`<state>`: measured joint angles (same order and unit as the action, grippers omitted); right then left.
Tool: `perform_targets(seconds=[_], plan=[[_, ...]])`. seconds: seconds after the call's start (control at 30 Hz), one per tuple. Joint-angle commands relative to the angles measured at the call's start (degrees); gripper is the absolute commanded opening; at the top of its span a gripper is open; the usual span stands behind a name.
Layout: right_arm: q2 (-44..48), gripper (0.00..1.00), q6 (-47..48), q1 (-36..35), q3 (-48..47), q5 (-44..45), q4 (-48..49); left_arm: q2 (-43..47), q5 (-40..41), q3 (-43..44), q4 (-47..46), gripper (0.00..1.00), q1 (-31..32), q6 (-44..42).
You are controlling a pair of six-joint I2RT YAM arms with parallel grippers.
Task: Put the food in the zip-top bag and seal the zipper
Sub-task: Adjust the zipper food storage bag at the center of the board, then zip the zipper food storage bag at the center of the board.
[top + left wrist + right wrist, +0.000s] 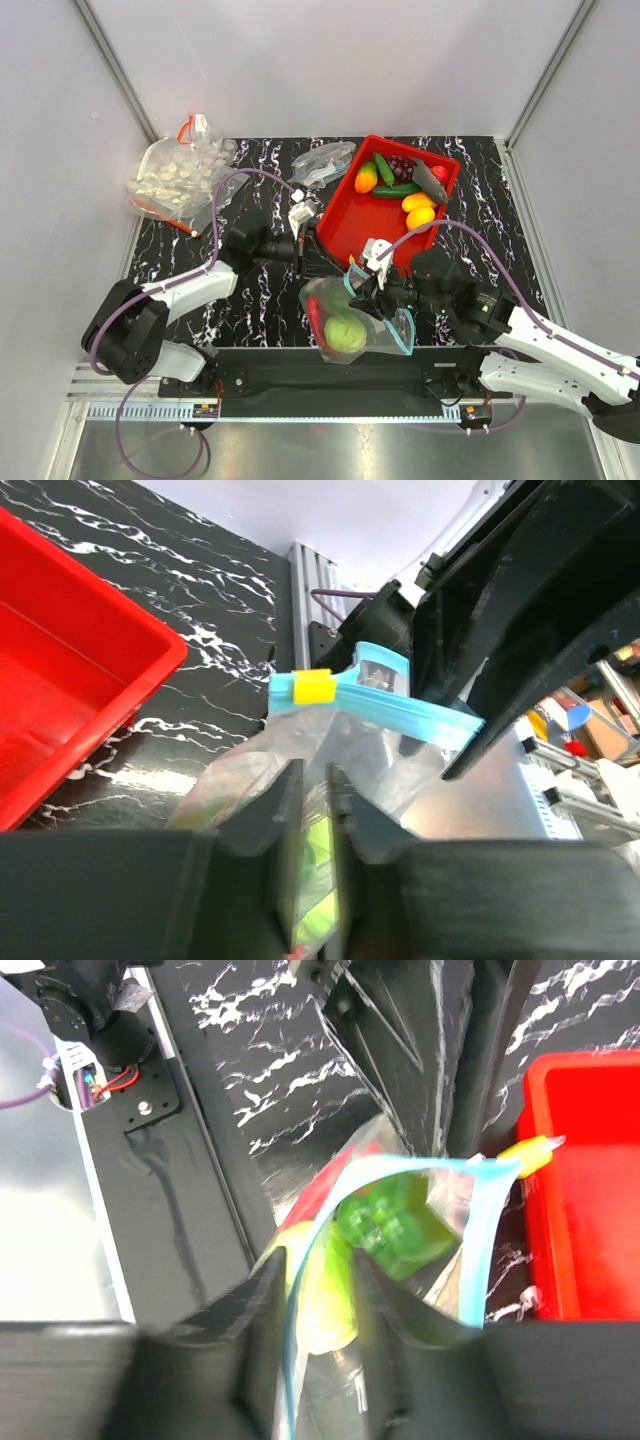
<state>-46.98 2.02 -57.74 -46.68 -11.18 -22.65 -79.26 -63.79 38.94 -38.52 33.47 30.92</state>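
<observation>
Zip-top bag (392, 330) pinched between our two claws at the surface's (250, 300) near edge.
Our left claw (315, 820) grasps its clear wall, our right claw (320, 1305) its zipper (480, 1230); the lime-green fruit (343, 335) and chilli (316, 312) sit inside.

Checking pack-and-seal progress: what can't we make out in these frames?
- Red chilli: left wrist view, only a sliver shows through the crumpled zip-top bag.
- Zipper: right wrist view, lower run hidden by the frame edge and the jaws of the right gripper.
- Bag's bottom: left wrist view, behind the jaws of the left gripper.
- Dark cluster in red tray: top view, too small to identify.
</observation>
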Motion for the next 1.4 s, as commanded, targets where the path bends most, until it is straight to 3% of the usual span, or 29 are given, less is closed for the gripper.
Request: perform_targets(seconds=[0.0,0.1,0.23,0.37,0.43,0.5,0.53,0.57,0.8,1.0,1.23,1.3,1.37], plan=[[0.13,0.42,-3.15,0.17,-1.22,0.46,-2.13,2.10,2.09,1.32,-0.41,0.29,0.63,-3.14],[0.31,0.62,-4.30,0.17,-2.62,3.52,-3.79,2.62,4.53,0.88,2.39,0.43,1.59,-6.29],[-0.21,0.71,-7.38,0.25,-6.49,9.41,-7.04,3.50,10.78,1.05,9.33,0.46,3.70,-11.05],[-1.97,0.81,-10.02,0.25,-11.85,13.03,-10.65,4.64,14.04,-0.96,6.62,0.47,3.97,-10.35],[-2.32,0.82,-10.54,0.17,-15.28,15.20,-13.10,4.91,14.22,-1.06,6.01,0.47,3.88,-10.00],[-2.94,0.68,-9.85,0.25,-17.57,17.50,-14.78,5.08,14.13,-0.88,6.09,0.47,3.88,-9.91],[-3.81,0.53,-8.97,0.25,-18.70,19.77,-16.70,5.00,14.22,-0.79,6.18,0.47,3.97,-9.82],[-4.52,0.50,-8.97,0.34,-19.15,20.92,-17.59,5.00,14.22,-0.71,6.01,0.47,3.97,-9.91],[-9.88,0.50,-7.21,4.11,-19.42,19.45,-20.59,5.52,13.96,-0.70,6.97,0.47,3.88,-10.35],[-12.34,0.51,-6.42,11.67,-15.73,5.66,-15.24,6.67,14.13,-0.53,8.64,0.47,3.97,-11.32],[-16.30,0.46,-5.71,12.82,-14.93,-1.82,-10.04,6.93,14.92,0.08,10.57,0.47,3.88,-12.19],[-16.74,0.38,-5.71,13.00,-15.02,-2.96,-8.99,6.76,15.10,0.26,11.45,0.47,3.88,-12.72],[-17.26,0.14,-5.45,13.35,-15.37,-2.71,-8.55,6.76,15.27,0.26,11.54,0.46,3.97,-12.99]])
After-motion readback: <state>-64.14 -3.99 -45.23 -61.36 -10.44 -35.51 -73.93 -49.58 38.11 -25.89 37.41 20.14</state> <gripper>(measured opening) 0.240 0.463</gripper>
